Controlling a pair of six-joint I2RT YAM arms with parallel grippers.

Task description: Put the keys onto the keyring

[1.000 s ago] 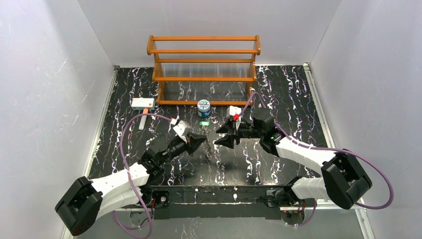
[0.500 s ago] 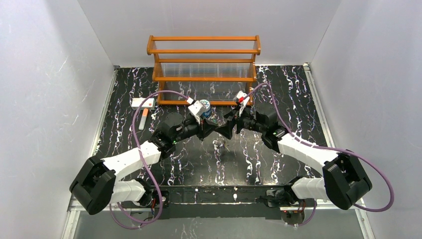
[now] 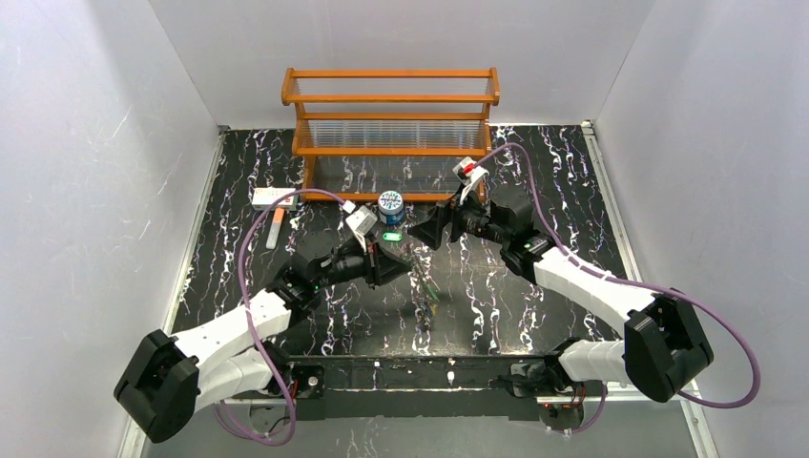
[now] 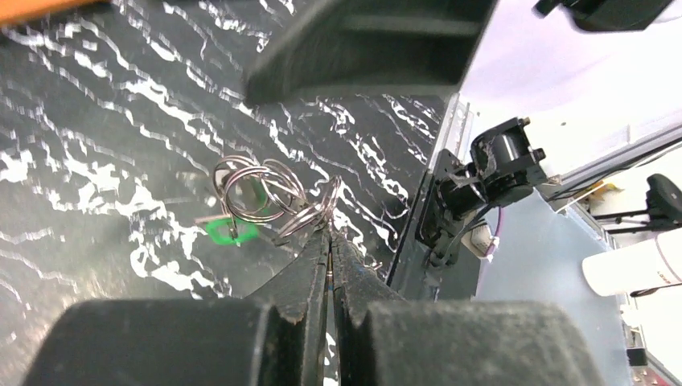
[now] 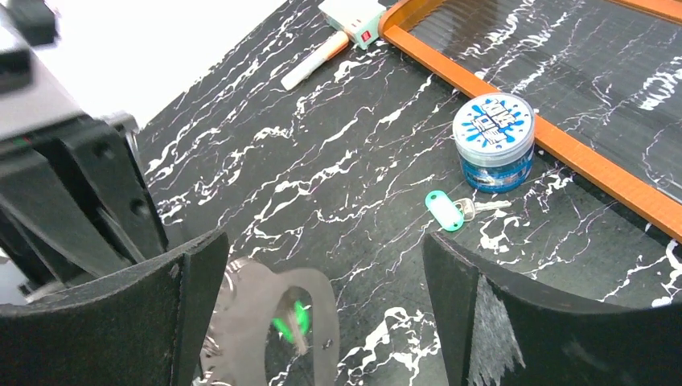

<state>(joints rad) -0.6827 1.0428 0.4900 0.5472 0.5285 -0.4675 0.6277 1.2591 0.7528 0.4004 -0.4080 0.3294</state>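
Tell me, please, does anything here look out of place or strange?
One green-tagged key lies alone on the table beside the blue can, apart from the bunch. That bunch, several metal rings tangled together with a green tag among them, hangs from the shut left gripper. Nothing looks spilled or broken.

bright even light, soft shadows, wrist-view foregrounds blurred

Shiny metal keyring (image 4: 269,186), glossy marbled table (image 4: 96,104)

Several keys (image 5: 445,211) (heads green, blue and yellow), one can (image 5: 493,141), one rack (image 3: 391,73)
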